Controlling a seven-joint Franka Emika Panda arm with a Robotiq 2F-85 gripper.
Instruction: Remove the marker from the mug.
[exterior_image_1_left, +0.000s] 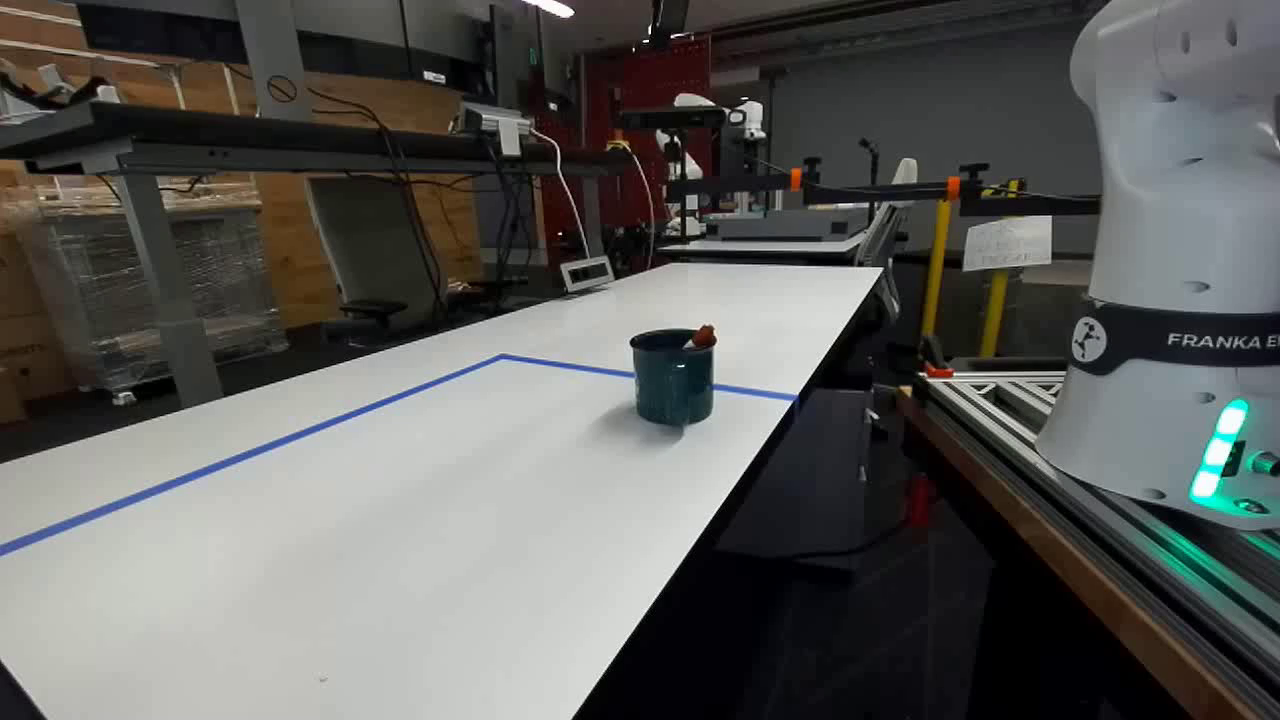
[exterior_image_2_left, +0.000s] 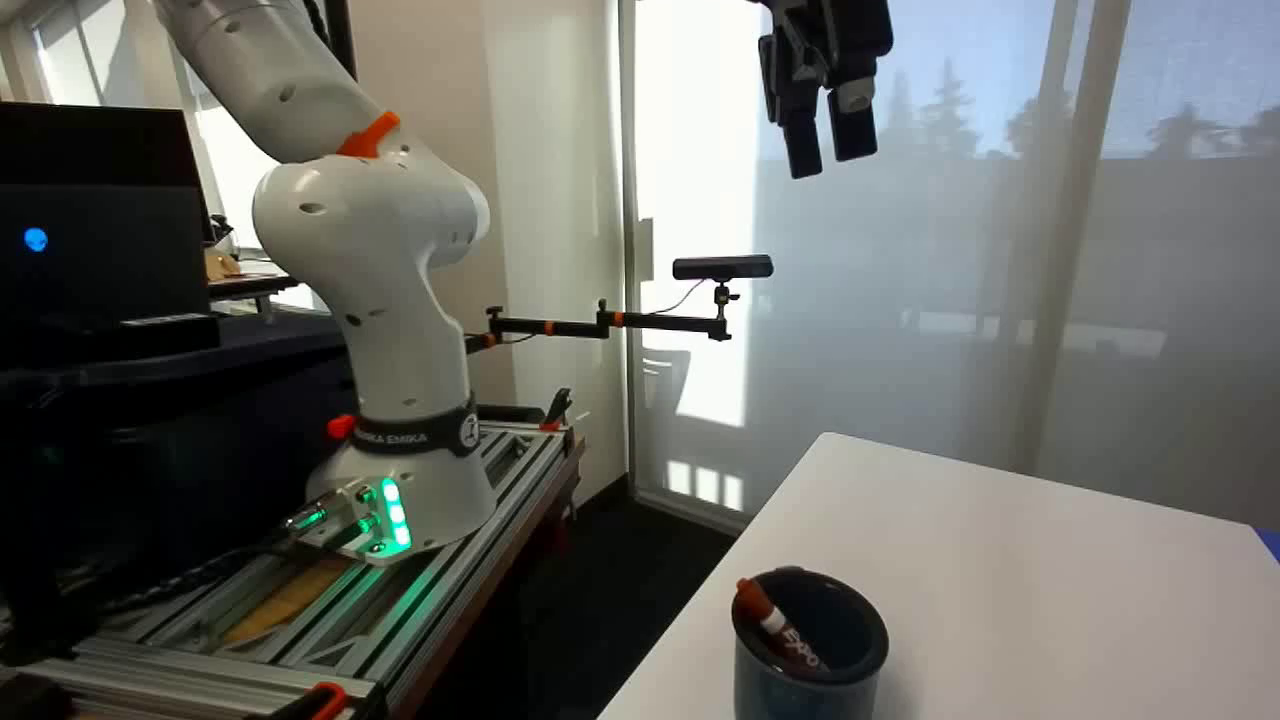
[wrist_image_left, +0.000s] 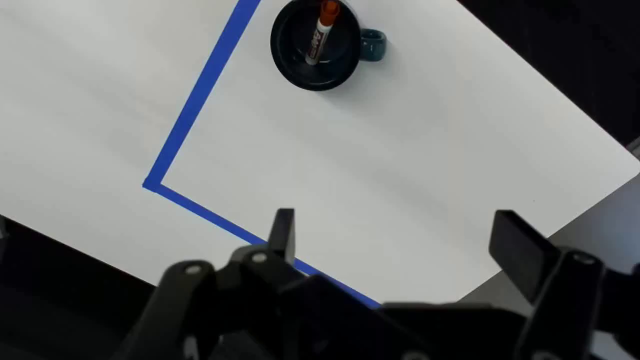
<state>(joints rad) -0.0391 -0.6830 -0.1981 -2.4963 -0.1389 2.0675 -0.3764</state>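
Wrist view: nearest, the hand (wrist_image_left: 395, 232) gapes wide and holds nothing. Well apart from it, the marker (wrist_image_left: 321, 34) leans inside the teal mug (wrist_image_left: 345, 52), its reddish cap (exterior_image_1_left: 705, 338) poking out in an exterior view; the mug stands upright on the white counter (wrist_image_left: 400, 150), near blue tape (wrist_image_left: 192, 105).

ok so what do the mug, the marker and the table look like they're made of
The mug is probably glazed ceramic, maybe enamelled metal: its teal wall looks glossy, with small highlights. The marker is likely smooth plastic, judging by its printed barrel and reddish cap. The table seems topped with satin laminate: plain white, softly shaded, no visible grain.
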